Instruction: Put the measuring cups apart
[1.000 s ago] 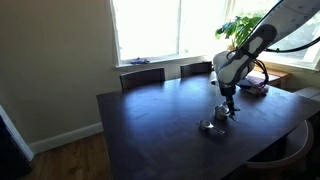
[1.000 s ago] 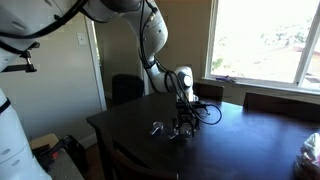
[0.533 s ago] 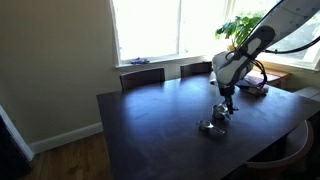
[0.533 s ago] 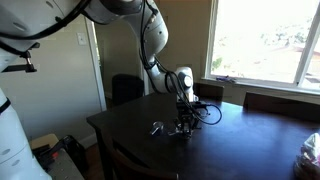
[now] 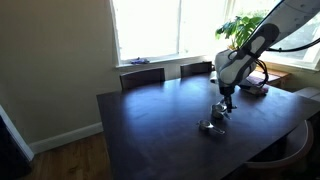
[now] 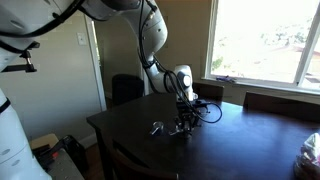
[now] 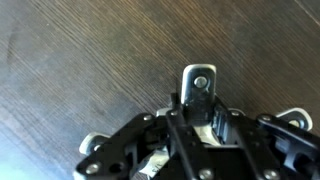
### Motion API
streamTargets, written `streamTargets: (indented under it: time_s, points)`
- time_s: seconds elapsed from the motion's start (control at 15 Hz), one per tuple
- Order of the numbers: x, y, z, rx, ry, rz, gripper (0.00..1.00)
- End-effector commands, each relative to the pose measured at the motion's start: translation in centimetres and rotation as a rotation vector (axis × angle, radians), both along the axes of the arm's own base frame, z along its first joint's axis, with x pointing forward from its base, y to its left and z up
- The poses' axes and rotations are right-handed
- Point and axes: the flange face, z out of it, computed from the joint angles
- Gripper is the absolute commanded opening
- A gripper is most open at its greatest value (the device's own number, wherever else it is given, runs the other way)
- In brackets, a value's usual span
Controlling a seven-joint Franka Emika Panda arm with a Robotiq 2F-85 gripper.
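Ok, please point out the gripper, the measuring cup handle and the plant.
gripper (image 5: 228, 108), in an exterior view, between fingertips.
measuring cup handle (image 7: 200, 78), wrist view, holed end.
plant (image 5: 240, 28), in an exterior view, leaves.

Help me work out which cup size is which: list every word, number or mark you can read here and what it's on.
No text can be read in any view.
On the measuring cup handle in the wrist view: only a hanging hole shows, no legible size stamp.
On the measuring cups in both exterior views: too small to read.
On the gripper: no label visible.

Exterior views share table (image 5: 150, 120), wrist close overhead
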Motion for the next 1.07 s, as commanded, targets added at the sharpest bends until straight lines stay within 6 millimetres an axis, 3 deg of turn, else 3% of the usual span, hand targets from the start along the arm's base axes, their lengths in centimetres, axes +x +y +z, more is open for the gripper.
streamTargets:
  time_s: [0.0,0.53,0.8,1.0]
  points:
    - [-2.4,-0.3,3.7,0.032,-0.075,0.047,0.13]
    - [-4.3,-1.2,8.7,0.098,-0.174,0.049,0.13]
    - [-3.7,-1.9,11.2,0.15,-0.23,-0.072,0.13]
    - [-2.6,-2.6,11.9,0.194,-0.294,-0.224,0.13]
